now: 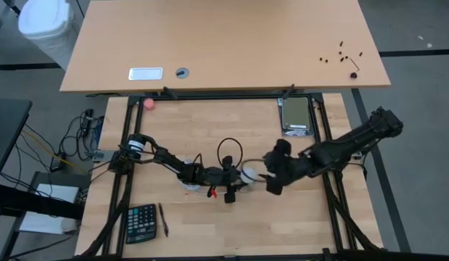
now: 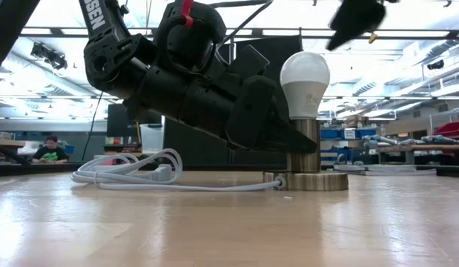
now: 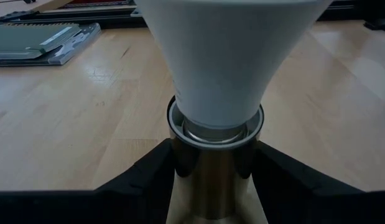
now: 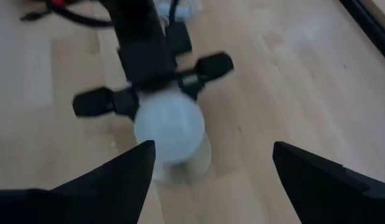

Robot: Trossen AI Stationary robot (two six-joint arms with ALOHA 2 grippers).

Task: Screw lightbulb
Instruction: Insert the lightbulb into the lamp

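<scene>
The white lightbulb [image 2: 305,80] stands upright with its narrow end in the brass socket post [image 2: 303,144] of a small lamp. The lamp's round base [image 2: 312,181] rests on the table. The bulb also shows in the left wrist view [image 3: 229,56], the right wrist view [image 4: 169,127] and the high view [image 1: 249,174]. My left gripper [image 1: 235,177] is shut on the socket post. My right gripper [image 4: 211,180] is open and empty, hovering above the bulb and a little to its right [image 1: 271,181]. A white cord [image 2: 140,175] runs from the base along the table. My left gripper pinches the brass socket post [image 3: 180,168] between its two fingers [image 3: 142,180], just below the post's rim. The fingers come in nearly level from the table's left, one on each side of the post. The lamp stands upright with its base on the table.
A calculator [image 1: 141,221] and a pen [image 1: 164,217] lie near the front left. A grey device [image 1: 297,116] lies at the far right and a pink ball [image 1: 149,103] at the far left. A second table [image 1: 224,43] stands beyond the far edge.
</scene>
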